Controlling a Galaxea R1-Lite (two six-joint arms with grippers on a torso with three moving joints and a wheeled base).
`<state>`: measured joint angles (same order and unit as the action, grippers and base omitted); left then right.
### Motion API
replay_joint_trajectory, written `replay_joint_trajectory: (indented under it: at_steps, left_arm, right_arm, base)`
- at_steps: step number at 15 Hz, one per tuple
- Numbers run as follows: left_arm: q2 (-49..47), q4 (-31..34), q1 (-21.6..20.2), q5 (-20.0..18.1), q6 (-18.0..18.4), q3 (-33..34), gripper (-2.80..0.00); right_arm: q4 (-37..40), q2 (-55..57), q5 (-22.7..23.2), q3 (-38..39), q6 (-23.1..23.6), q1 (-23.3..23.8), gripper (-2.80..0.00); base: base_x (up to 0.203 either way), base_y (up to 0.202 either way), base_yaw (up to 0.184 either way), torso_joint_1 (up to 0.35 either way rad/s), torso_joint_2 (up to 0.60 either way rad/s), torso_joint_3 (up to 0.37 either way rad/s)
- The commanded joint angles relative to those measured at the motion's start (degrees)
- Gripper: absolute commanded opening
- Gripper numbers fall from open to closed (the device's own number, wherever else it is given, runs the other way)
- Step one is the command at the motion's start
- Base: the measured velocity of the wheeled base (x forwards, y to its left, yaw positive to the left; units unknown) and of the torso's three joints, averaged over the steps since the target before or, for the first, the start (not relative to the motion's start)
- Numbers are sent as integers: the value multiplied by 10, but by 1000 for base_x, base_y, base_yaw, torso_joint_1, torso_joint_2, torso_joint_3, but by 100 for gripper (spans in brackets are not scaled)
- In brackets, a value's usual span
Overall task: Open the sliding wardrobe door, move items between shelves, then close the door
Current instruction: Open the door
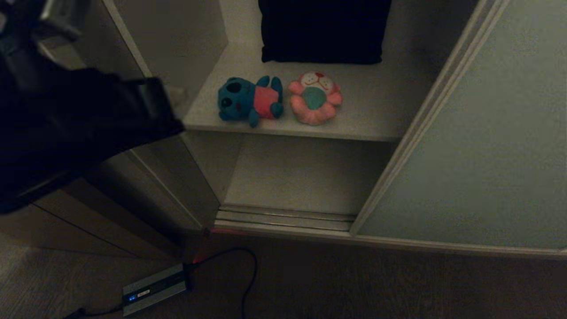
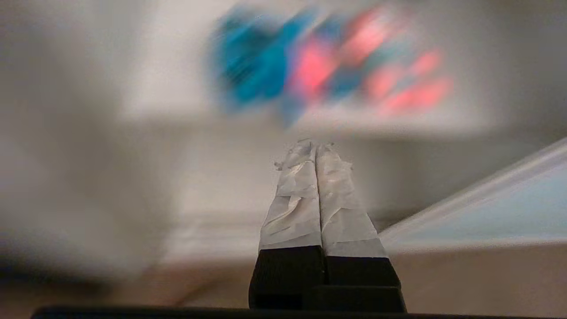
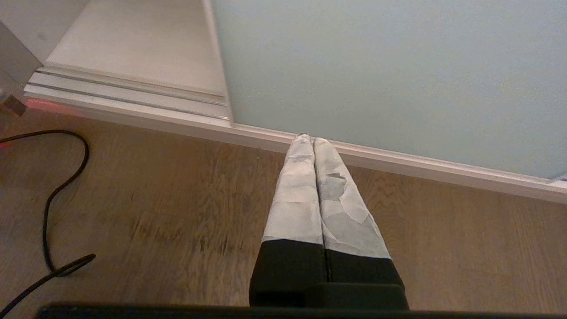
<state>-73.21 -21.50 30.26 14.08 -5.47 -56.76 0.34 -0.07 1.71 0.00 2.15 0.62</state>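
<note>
Plush toys [image 1: 279, 99] side by side, upper shelf [image 1: 376, 110]

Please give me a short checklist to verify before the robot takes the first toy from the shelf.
1. Sliding wardrobe door pushed aside, opening free: ok.
2. Teal bear and pink toy on upper shelf: ok.
3. Lower shelf has room: ok.
4. Left end effector open for grasping: not ok, shut.
5. Right end effector parked above the floor: ok.
</note>
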Motion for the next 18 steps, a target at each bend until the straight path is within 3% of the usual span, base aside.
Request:
replay_joint_trajectory:
  at_steps: [1,4,7,11,15,18]
  left_arm:
    - [165,9,-49,7,11,137,-280]
    - [326,99,-147,-2,8,218,-280]
    - [474,201,-221,-60,3,263,-280]
    - [607,244,-296,-139,49,403,-280]
    - [626,230,-305,-154,63,487,-280]
    - [722,242,-303,-159,73,531,-280]
  right_arm:
    - [0,1,0,2,1,0,-280]
    - [0,1,0,2,1,0,-280]
    - [0,1,0,3,1,0,-280]
    - [0,1,0,2,1,0,-280]
    - [-1,1,0,2,1,0,-280]
    - [0,1,0,2,1,0,-280]
  base:
    - [0,0,0,0,0,0]
    - [0,0,0,0,0,0]
    - [0,0,0,0,0,0]
    - [0,0,0,0,0,0]
    - [0,0,0,0,0,0]
    - [0,0,0,0,0,0]
